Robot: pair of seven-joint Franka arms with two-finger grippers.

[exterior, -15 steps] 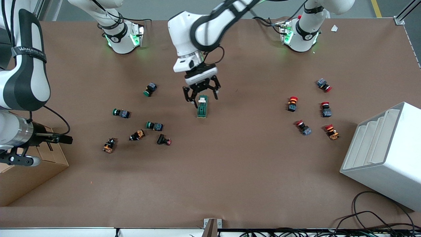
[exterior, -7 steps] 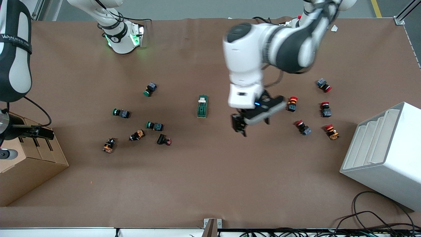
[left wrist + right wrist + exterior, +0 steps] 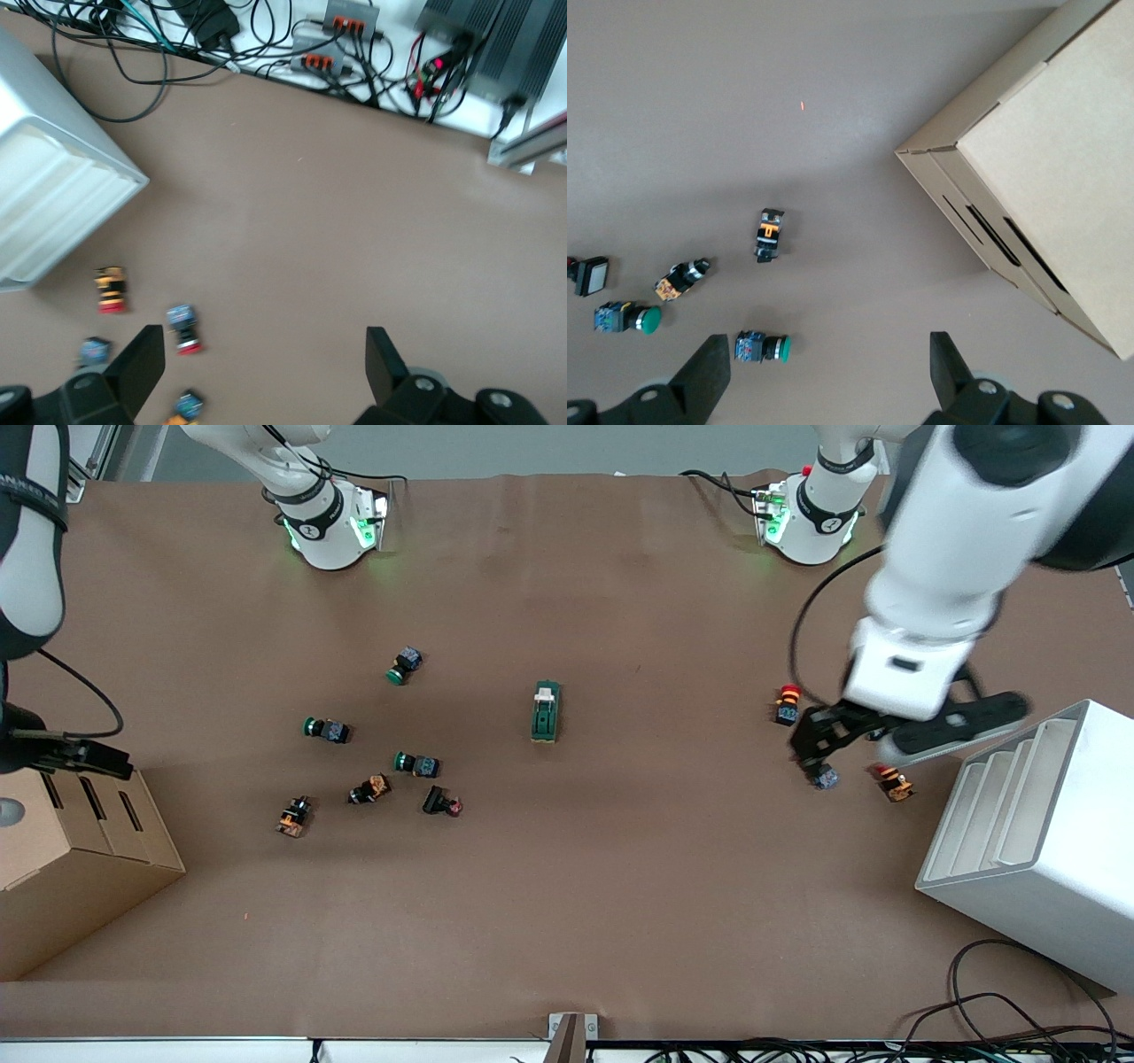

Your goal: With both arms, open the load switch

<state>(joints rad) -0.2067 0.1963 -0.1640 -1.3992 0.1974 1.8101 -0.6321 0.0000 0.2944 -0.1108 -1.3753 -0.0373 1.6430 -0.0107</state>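
1. Left gripper (image 3: 819, 746) of mine hangs in the air over the cluster of red push buttons (image 3: 788, 703) at the left arm's end of the table, fingers (image 3: 142, 365) spread wide with nothing between them.
2. Through my left wrist camera I see both black fingers apart over brown table (image 3: 620, 886), with red-capped buttons (image 3: 182, 327) below and the white stepped bin (image 3: 49, 212) just beside them.
3. My right gripper (image 3: 828, 372) waits over the right arm's end of the table, above the spot where the cardboard box (image 3: 66, 859) stands; its fingers (image 3: 707, 370) are likewise parted and empty.
4. My right wrist camera shows a green push button (image 3: 764, 347) between the fingertips but far below, on the table, and an orange-and-black button (image 3: 769, 235) near the box corner (image 3: 1028, 168).
5. The load switch (image 3: 546, 711) lies alone on the middle of the table, dark green with its cream tab at the end toward our bases; neither gripper touches it and both are well apart from it.
6. Green push buttons (image 3: 406, 665) lie scattered between the switch and the right arm's end, some nearer the front camera than the switch.
7. The white bin (image 3: 1036, 841) sits at the left arm's end, nearer the front camera than the red buttons.
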